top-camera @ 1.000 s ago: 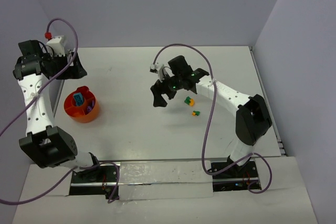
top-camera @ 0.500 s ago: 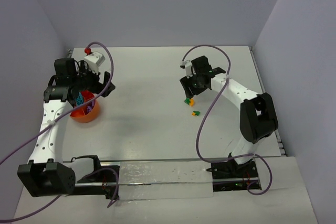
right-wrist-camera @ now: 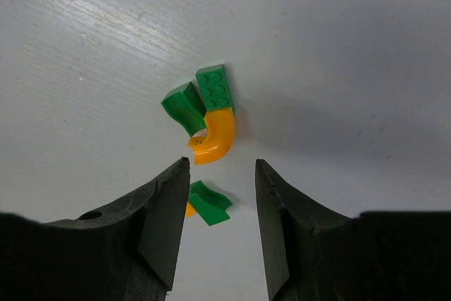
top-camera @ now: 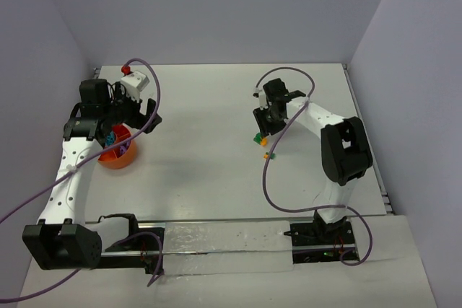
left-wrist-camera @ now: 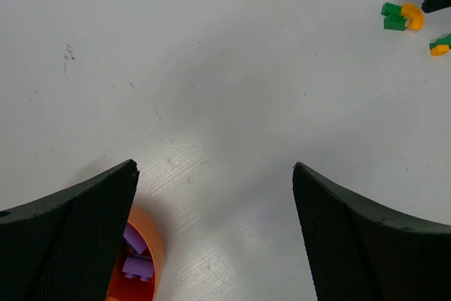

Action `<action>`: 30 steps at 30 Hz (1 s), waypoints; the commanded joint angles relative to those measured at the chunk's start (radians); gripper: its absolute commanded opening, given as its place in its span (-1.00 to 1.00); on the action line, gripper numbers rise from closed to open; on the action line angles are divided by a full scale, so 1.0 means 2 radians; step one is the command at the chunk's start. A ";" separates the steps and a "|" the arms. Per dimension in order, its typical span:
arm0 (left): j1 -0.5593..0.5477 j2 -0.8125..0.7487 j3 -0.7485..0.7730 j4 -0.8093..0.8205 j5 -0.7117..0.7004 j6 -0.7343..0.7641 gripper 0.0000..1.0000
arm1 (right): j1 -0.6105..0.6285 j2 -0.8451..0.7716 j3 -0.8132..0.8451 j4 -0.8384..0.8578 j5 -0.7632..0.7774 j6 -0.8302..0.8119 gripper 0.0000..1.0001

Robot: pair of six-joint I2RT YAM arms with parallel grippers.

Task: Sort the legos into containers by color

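Two small clusters of legos lie at centre right of the table. The higher one in the right wrist view has a green brick (right-wrist-camera: 215, 88), a green curved piece (right-wrist-camera: 184, 107) and an orange-yellow curved piece (right-wrist-camera: 215, 139). A second green piece (right-wrist-camera: 209, 204) with a bit of orange-yellow lies on the table between my right gripper's (right-wrist-camera: 222, 167) fingers, close to the left one. The jaws are narrow but apart and grip nothing. From above, my right gripper (top-camera: 261, 129) points down at the legos (top-camera: 260, 138). My left gripper (top-camera: 143, 117) stands wide open just right of the orange bowl (top-camera: 115, 156).
The bowl's rim (left-wrist-camera: 149, 241) shows under my left finger, with purple legos (left-wrist-camera: 134, 262) inside. A teal lego (top-camera: 110, 137) also lies in the bowl. Both lego clusters (left-wrist-camera: 402, 17) appear far off in the left wrist view. Walls close the table at back and right.
My right gripper moved right and down over the legos and narrowed its jaws. The left arm swung from the back-left corner to beside the bowl, still open.
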 commanded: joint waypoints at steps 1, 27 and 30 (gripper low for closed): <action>-0.003 -0.002 0.000 0.026 -0.001 -0.004 0.93 | -0.003 0.018 0.025 -0.013 -0.013 0.021 -0.04; -0.004 0.005 -0.003 0.031 -0.009 -0.008 0.93 | -0.018 0.082 0.061 -0.032 -0.027 0.035 -0.55; -0.004 0.006 -0.001 0.028 -0.010 -0.008 0.93 | -0.019 0.079 0.062 -0.037 -0.035 0.035 -0.82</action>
